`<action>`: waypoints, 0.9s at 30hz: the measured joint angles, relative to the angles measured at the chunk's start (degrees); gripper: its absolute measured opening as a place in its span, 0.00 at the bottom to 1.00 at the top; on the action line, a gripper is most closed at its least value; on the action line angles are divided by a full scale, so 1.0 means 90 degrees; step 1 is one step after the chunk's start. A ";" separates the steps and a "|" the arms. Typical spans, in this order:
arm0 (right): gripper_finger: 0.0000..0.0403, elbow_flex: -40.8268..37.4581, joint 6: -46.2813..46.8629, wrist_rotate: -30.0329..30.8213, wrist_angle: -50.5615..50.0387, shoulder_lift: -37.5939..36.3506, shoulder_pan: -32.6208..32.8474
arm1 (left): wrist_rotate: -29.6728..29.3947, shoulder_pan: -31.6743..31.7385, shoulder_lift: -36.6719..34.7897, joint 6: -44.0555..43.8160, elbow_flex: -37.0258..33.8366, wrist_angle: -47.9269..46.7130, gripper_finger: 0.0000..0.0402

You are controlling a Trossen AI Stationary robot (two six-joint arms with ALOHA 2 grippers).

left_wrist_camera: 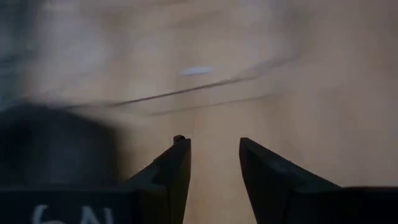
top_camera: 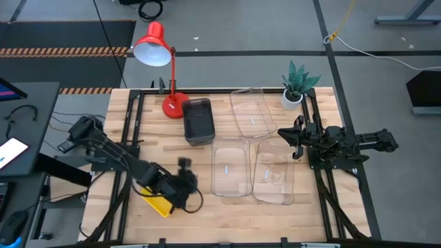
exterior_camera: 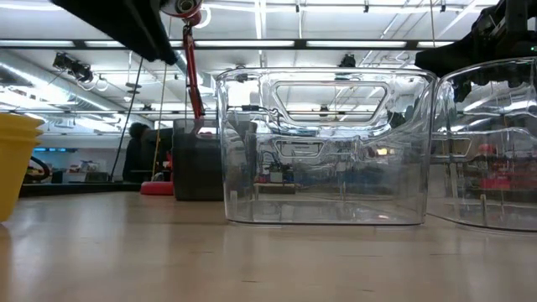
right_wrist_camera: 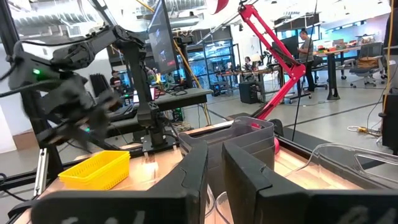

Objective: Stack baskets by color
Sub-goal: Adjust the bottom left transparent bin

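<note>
The yellow baskets [top_camera: 158,204] sit well off from the red lamp [top_camera: 153,45], with the left gripper [top_camera: 185,180] just beside them, fingers parted and empty. Grey baskets [top_camera: 198,121] stand beside the lamp's base; clear baskets [top_camera: 231,170] lie beyond. Right gripper [top_camera: 295,136] hovers narrowly parted, holding nothing.

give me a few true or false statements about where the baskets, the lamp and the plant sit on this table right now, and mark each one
1. The yellow baskets sit near the table's front edge, beside the left gripper. True.
2. The grey baskets are spread out singly across the table. False: they sit together as one stack, next to the red lamp.
3. The clear baskets are stacked. False: three lie separately on the wood.
4. The plant stands at the table's far right corner. True.
5. The right gripper holds a clear basket. False: it hangs beside them with nothing between its fingers.
</note>
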 joint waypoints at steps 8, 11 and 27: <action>0.13 0.0000 0.0000 -0.0002 0.0000 -0.0001 0.0000 | 0.3071 0.0230 0.0466 -0.0400 0.0000 0.1709 0.35; 0.13 0.0000 0.0000 -0.0001 0.0000 0.0000 0.0000 | 0.2999 0.0209 0.0685 -0.0979 0.0000 0.1514 0.35; 0.13 -0.0001 0.0000 -0.0001 0.0014 -0.0001 0.0000 | 0.2346 0.0611 0.1373 -0.0836 0.0553 0.1498 0.30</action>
